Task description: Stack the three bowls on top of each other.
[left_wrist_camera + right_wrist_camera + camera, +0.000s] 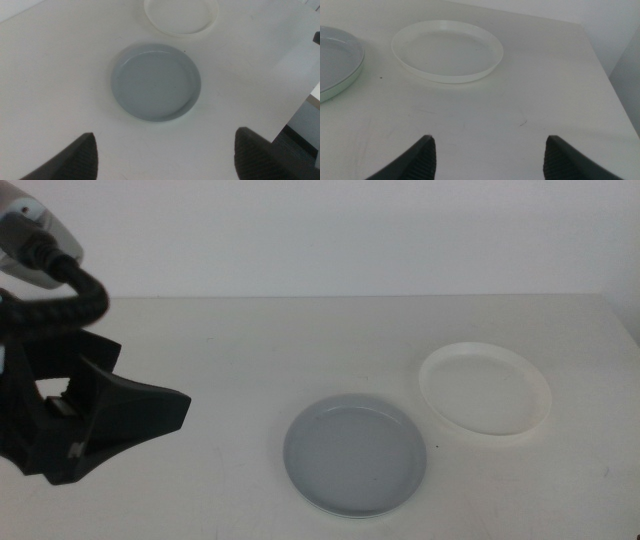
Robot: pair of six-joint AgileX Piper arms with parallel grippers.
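Nearest the middle camera, a grey-blue bowl [356, 454] is seen on the white table [250, 340], nested in a mint green bowl [355, 71] whose rim shows beneath it. Just beside it, apart, an empty white bowl [486, 389] is set. Both the left gripper [165, 157], raised at the left, and the right gripper [487, 160] are held spread, gripping nothing.

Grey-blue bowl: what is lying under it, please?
A mint green bowl: only its rim shows below the edge of the grey-blue bowl, in the right wrist view; the rest is covered. The left gripper and right gripper are open, away from both.
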